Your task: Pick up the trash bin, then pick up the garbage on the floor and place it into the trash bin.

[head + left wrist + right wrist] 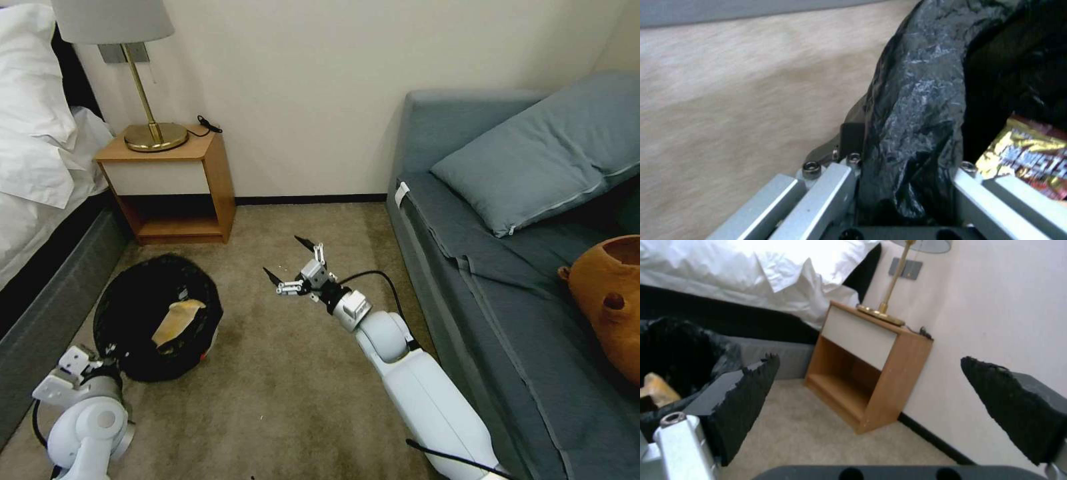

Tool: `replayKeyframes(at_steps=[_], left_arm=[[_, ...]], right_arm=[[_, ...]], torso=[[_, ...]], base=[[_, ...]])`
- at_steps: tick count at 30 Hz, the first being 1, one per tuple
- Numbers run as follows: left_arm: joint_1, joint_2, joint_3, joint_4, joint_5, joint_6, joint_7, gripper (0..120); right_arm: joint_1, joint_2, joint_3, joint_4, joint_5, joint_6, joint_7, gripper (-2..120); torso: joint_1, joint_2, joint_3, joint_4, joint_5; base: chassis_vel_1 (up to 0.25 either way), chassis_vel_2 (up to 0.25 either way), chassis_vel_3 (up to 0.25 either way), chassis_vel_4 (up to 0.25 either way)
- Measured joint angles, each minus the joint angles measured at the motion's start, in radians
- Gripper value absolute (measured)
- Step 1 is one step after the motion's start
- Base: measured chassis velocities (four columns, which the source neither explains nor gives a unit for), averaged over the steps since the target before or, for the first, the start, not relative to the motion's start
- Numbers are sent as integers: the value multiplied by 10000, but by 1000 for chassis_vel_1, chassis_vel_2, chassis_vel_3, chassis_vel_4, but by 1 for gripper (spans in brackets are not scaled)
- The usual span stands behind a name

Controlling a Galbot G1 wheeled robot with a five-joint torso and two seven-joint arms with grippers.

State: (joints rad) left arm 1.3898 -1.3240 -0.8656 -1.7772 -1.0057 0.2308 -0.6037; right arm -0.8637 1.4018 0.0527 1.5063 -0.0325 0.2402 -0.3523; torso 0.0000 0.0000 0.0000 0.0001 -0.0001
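The trash bin, lined with a glossy black bag, tilts its mouth toward me at the left of the carpet. My left gripper is shut on its near rim. In the left wrist view the black liner is pinched between the fingers of the left gripper. Garbage lies inside the bin: a tan paper bag and a gold-brown candy wrapper. My right gripper hovers open and empty over the carpet, to the right of the bin. In its wrist view the right gripper stands wide apart, with the bin off to one side.
A wooden nightstand with a brass lamp stands against the back wall. The bed runs along the left. A grey-blue sofa with a pillow and a brown plush bear runs along the right. Bare carpet lies between them.
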Motion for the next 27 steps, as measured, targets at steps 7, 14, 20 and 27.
replayKeyframes(at_steps=[7,14,20,27], left_arm=[[44,67,-165,496,-267,-129,-48,3],[253,278,-134,703,-260,-158,179,8],[257,538,-80,594,-206,-64,174,24],[232,917,-94,-55,-237,88,73,52]], right_arm=[[-475,-17,163,117,-454,111,-203,100],[-830,13,249,292,-692,148,-241,100],[-952,15,318,357,-742,150,-243,100],[-1161,24,372,368,-902,151,-278,100]], torso=[[-1,1,-2,0,13],[-1,2,-1,3,8],[0,0,1,-5,-16],[0,-1,1,-3,-7]], base=[[0,0,0,0],[0,0,0,0],[0,0,0,0],[0,0,0,0]])
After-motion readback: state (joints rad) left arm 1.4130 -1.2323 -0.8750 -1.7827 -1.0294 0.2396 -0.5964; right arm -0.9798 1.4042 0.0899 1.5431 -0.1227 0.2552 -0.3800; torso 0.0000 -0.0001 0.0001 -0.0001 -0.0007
